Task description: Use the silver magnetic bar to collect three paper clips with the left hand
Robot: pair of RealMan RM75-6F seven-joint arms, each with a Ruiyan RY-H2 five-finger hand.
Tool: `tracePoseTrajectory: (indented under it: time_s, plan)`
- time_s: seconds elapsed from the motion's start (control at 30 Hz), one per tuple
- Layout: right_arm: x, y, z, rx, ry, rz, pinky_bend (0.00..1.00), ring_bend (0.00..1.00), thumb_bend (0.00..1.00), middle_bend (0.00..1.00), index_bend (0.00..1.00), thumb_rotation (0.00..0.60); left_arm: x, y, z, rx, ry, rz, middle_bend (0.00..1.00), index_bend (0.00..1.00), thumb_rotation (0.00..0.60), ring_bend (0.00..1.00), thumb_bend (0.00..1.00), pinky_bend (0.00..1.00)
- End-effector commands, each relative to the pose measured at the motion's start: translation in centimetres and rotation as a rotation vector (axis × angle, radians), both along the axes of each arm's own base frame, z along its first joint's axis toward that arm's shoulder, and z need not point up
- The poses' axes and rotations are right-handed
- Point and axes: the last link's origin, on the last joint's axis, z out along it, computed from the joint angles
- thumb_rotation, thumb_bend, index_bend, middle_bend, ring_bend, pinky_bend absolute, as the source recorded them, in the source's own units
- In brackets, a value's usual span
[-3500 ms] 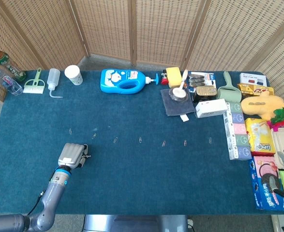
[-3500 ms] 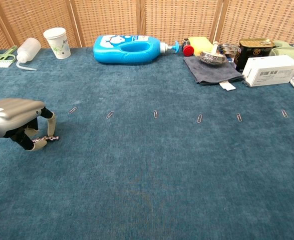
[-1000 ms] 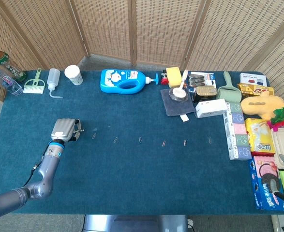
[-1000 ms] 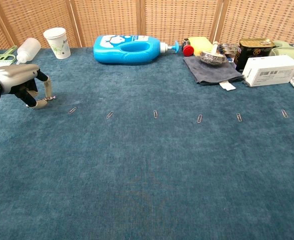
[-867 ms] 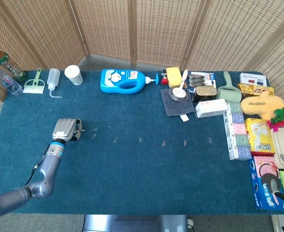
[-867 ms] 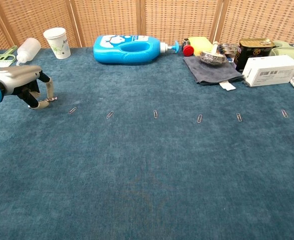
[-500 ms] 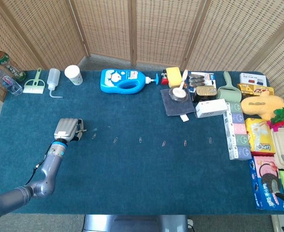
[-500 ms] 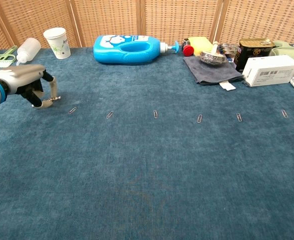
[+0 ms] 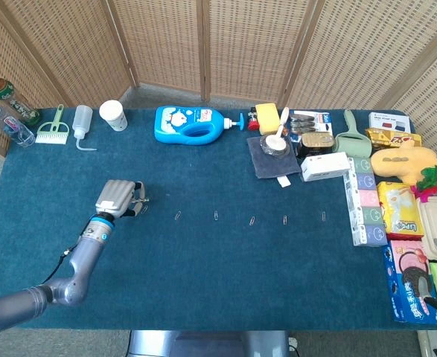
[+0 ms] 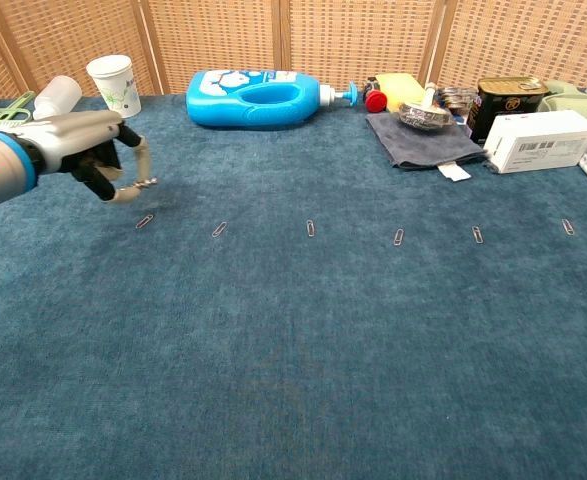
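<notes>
You have the magnetic bar pinched in your left hand, at the left of the chest view. Whether any clip already clings to it — too small to tell. The nearest paper clip lies on the counter just below the bar's tip — more run rightward.

Left hand above leftmost of 6 paper clips.

blue detergent bottle, paper cup
</notes>
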Motion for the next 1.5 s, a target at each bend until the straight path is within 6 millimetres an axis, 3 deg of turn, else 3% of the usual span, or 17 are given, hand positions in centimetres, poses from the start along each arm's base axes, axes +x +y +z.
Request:
tracePoseTrajectory:
  time_s: [0.03, 0.73, 1.1, 1.5]
  plan:
    - [-0.1, 0.2, 0.0, -0.002, 0.001, -0.003, 0.00, 0.00, 0.51, 0.00, 0.00, 0.529, 0.6, 0.1, -0.4, -0.006, -0.003, -0.012, 1.00, 0.59, 0.600, 1.00, 0.39, 1.00]
    - [-0.6, 1.2, 0.8, -0.022, -0.014, -0.022, 0.00, 0.00, 0.51, 0.00, 0.00, 0.528, 1.5, 0.0, -2.8, -0.046, 0.038, -0.037, 1.00, 0.59, 0.600, 1.00, 0.39, 1.00]
    - [-0.5, 1.3, 0.8, -0.020, -0.021, -0.020, 0.00, 0.00, 0.51, 0.00, 0.00, 0.529, 2.6, 0.2, -2.3, -0.030, 0.030, -0.070, 1.00, 0.59, 0.600, 1.00, 0.39, 1.00]
    - [-0.5, 1.3, 0.9, -0.021, -0.022, -0.022, 0.00, 0.00, 0.51, 0.00, 0.00, 0.530, 2.0, 0.1, -3.3, -0.050, 0.018, -0.044, 1.00, 0.59, 0.600, 1.00, 0.39, 1.00]
